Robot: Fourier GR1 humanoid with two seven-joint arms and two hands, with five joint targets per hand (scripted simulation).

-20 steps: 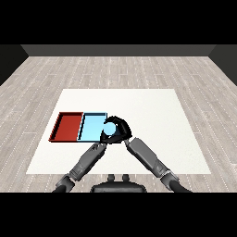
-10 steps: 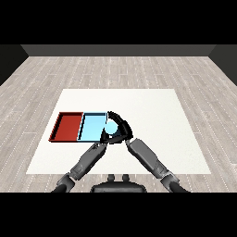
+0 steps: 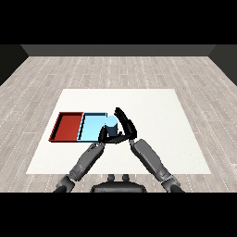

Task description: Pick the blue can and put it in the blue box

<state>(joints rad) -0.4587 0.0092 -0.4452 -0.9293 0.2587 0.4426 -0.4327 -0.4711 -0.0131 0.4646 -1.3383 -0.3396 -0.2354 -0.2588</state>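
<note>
Two trays lie side by side on the white table (image 3: 152,111), the red tray (image 3: 67,127) to the left and the light blue tray (image 3: 91,127) touching it on the right. From where I stand, both grey forearms come up from the near edge and meet just at the blue tray's right end. The blue can (image 3: 111,123) stands upright there, at the tray's right rim, though whether it rests inside the tray or is held just above it I cannot tell. The right hand (image 3: 125,126) is beside the can on its right, fingers fairly straight and spread, seeming to have let go rather than wrapped round it. The left hand (image 3: 106,135) sits low in front of the can, its fingers bent; I cannot tell whether it grips anything.
</note>
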